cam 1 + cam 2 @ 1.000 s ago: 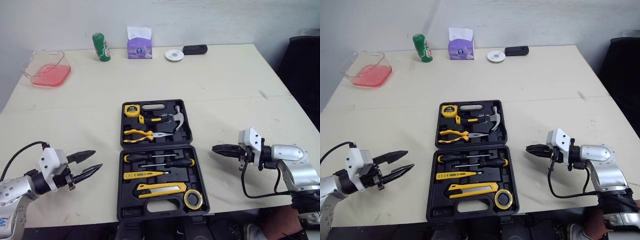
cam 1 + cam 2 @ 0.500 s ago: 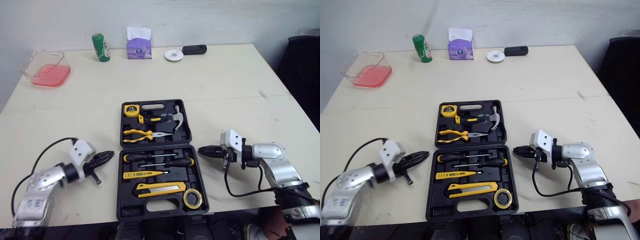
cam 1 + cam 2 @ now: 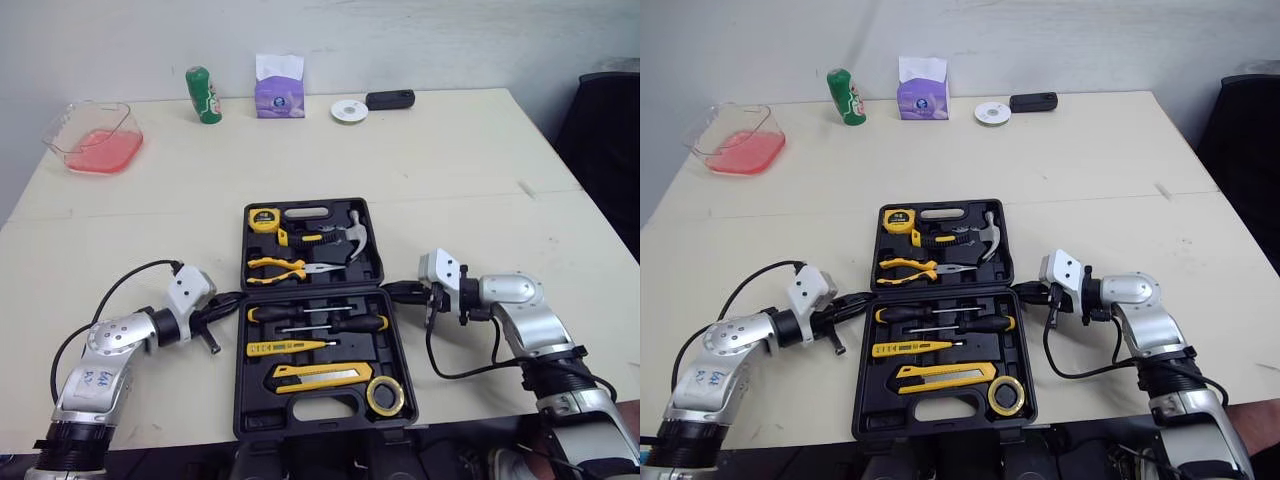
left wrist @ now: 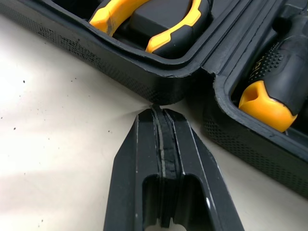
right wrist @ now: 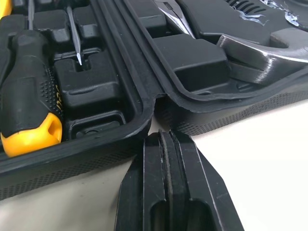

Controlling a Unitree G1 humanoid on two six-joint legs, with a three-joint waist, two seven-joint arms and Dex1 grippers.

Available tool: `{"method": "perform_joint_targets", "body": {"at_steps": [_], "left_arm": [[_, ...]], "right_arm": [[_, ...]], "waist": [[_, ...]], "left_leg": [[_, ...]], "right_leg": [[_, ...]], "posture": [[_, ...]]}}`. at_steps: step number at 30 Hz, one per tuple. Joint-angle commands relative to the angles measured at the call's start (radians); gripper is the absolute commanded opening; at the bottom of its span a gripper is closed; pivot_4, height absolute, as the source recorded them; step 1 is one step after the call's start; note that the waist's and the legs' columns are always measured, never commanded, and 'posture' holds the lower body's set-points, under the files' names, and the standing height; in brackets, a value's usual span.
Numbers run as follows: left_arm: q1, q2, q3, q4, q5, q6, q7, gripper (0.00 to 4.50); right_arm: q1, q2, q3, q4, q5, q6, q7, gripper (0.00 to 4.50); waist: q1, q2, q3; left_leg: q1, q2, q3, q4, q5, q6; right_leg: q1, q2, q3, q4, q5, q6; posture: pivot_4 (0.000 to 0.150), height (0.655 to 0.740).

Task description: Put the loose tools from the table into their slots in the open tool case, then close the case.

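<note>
Toward the 6 o'clock edge of the worktop (image 3: pixel 450 170) the tool case (image 3: pixel 322 412) lies fully open, one half at 12 o'clock and the other at 6 o'clock, joined by the hinge line across the middle. Every tool I can make out sits in a moulded slot. The tape measure (image 3: pixel 263 219), hammer (image 3: pixel 345 240) and pliers (image 3: pixel 285 268) are in the far half. The screwdrivers (image 3: pixel 320 318), yellow tester (image 3: pixel 290 349), utility knife (image 3: pixel 320 378) and roll of tape (image 3: pixel 386 397) are in the near half. The other things on the worktop, out between 11 and 1 o'clock, are a green can (image 3: pixel 203 95), a purple tissue box (image 3: pixel 279 92), a clear tub of pink liquid (image 3: pixel 92 140), a small white disc and a black oblong device; none of them is a tool. So the loading part looks finished and only the closing is left.

Both arms seem set up for that. The left hand (image 3: pixel 232 298) lies low at the case's 9 o'clock, fingers pressed together and holding nothing, its tip at the notch where the two halves meet. The right hand (image 3: pixel 390 292) mirrors it at 3 o'clock, fingers likewise together and empty. Whether either tip actually touches the plastic I cannot tell; they are at least just beside it. One half must now be lifted and folded over the other, probably with both tips working under the edges together.
</note>
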Motion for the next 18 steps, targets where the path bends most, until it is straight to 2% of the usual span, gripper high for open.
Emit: {"method": "perform_joint_targets", "body": {"at_steps": [1,5,10,18], "left_arm": [[-0.038,-0.021,-0.04,-0.002,0.004,0.001,-0.008,0.05],[-0.069,-0.026,-0.052,0.023,0.014,0.016,-0.001,0.05],[-0.138,-0.048,-0.068,0.08,0.032,0.045,0.016,0.05],[-0.176,-0.058,-0.081,0.126,0.048,0.06,0.023,0.05]], "right_arm": [[-0.026,0.014,0.008,0.007,-0.005,-0.04,0.005,0.0],[-0.057,0.023,-0.001,0.056,-0.016,-0.064,-0.004,0.0],[-0.137,0.033,-0.006,0.226,-0.061,-0.158,-0.018,0.0],[-0.18,0.053,0.02,0.351,-0.11,-0.24,-0.018,0.0]], "waist": [[0.001,0.0,0.0],[0.001,0.0,0.0],[0.0,0.0,0.0],[-0.001,0.0,0.0]], "left_leg": [[0.0,0.0,0.0,0.0,0.0,0.0],[0.0,-0.001,0.0,0.0,0.001,0.0],[0.0,-0.002,0.0,0.002,0.002,0.001],[0.002,-0.002,0.0,0.003,0.003,0.001]], "right_leg": [[0.0,0.0,0.0,0.0,0.0,0.0],[0.0,-0.001,0.0,0.001,0.0,0.0],[0.0,-0.001,0.0,0.005,0.0,0.0],[0.001,-0.001,0.0,0.006,0.0,0.0]], "posture": [[0.15,0.74],[0.15,0.74],[0.15,0.74],[0.15,0.74]]}}
